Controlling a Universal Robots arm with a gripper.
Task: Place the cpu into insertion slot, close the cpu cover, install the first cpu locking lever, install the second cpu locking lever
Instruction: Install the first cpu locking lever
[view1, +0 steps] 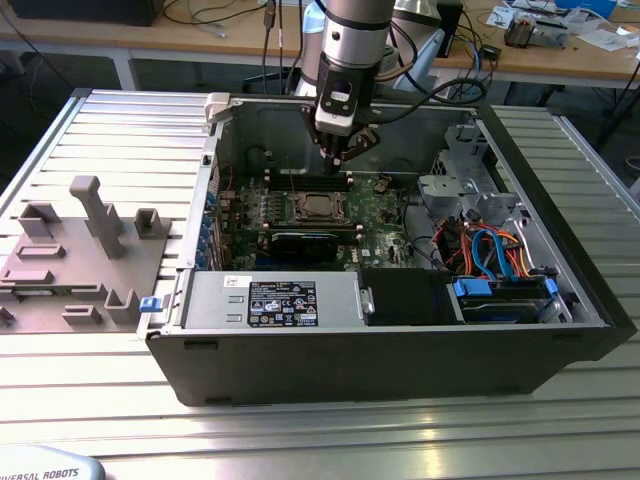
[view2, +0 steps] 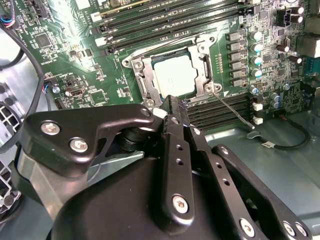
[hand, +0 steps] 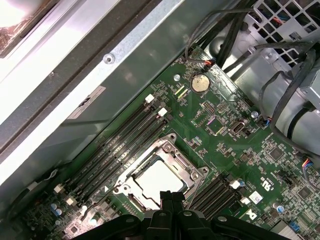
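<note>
Hovering gripper (view2: 173, 101), tips pressed together on nothing, just beside the cover (view2: 142, 81), middle of the board (view2: 112, 70). Cpu (view2: 176, 75) lies seated under that closed cover; one lever (view2: 232, 111) juts out unlatched. Likely lever step: push low on it, steady, no slipping.

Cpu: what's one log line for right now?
cpu seated | cpu cover closed over it | gripper shut, empty, near cover edge | lever swung out
</note>
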